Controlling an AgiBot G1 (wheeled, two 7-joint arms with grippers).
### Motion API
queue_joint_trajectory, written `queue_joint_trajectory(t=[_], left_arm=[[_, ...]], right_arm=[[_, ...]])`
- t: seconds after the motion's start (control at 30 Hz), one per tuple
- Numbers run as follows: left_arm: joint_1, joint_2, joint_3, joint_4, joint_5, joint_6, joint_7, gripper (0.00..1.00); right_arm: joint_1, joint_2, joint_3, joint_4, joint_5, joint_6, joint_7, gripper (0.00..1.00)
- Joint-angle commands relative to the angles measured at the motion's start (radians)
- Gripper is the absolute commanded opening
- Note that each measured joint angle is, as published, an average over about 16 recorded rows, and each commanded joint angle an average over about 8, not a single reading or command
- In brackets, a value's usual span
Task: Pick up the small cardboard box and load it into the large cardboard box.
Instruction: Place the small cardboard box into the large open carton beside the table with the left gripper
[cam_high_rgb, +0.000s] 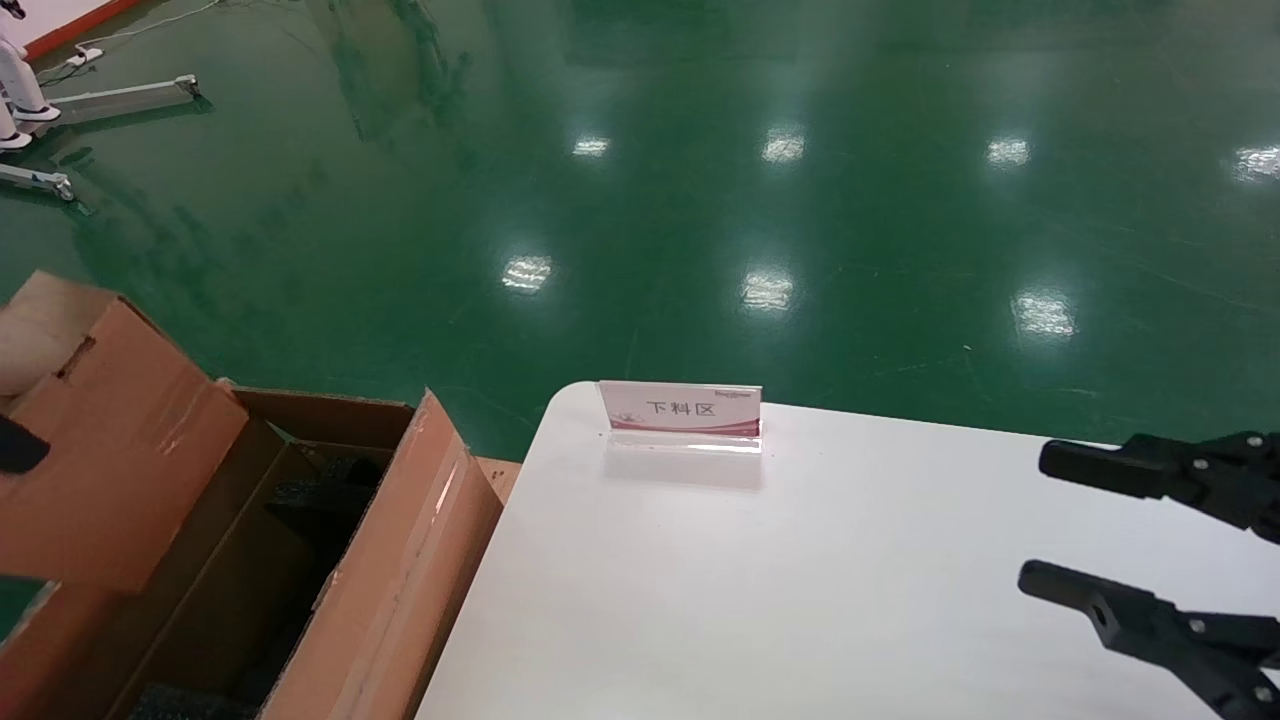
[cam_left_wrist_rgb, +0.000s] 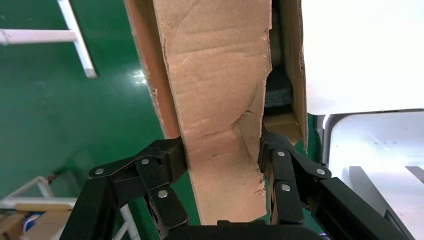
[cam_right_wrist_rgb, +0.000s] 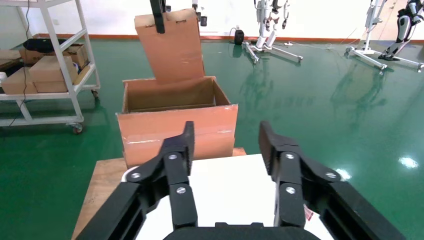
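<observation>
My left gripper (cam_left_wrist_rgb: 222, 155) is shut on the small cardboard box (cam_left_wrist_rgb: 220, 75), a plain brown carton pinched across its width. In the head view this carton (cam_high_rgb: 110, 440) hangs tilted at the far left, over the large cardboard box (cam_high_rgb: 400, 560), whose long flaps stand open. Black foam (cam_high_rgb: 330, 490) lies inside. The right wrist view shows the small carton (cam_right_wrist_rgb: 172, 47) leaning above the large box's (cam_right_wrist_rgb: 175, 127) open top, its lower end near the rim. My right gripper (cam_high_rgb: 1040, 520) hovers open and empty over the white table (cam_high_rgb: 800, 580).
A clear sign stand (cam_high_rgb: 682, 415) stands at the table's far edge. The large box rests on a wooden board (cam_right_wrist_rgb: 105, 185) beside the table. A shelf cart (cam_right_wrist_rgb: 50, 75) with cartons stands beyond it, and robot stands (cam_right_wrist_rgb: 270, 25) line the far wall.
</observation>
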Motion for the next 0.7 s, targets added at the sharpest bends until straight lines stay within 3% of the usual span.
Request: queue_joint_trajectory(t=[0.03, 0.7], left_arm=[[0.004, -0.006, 0.011, 0.007, -0.006, 0.0, 0.005, 0.0], [0.255, -0.104, 0.04, 0.247, -0.153, 0.0, 0.164, 0.0]], right_arm=[[0.0, 0.0, 0.0, 0.0, 0.0, 0.0, 0.0, 1.0], [0.0, 0.0, 0.0, 0.0, 0.0, 0.0, 0.0, 1.0]])
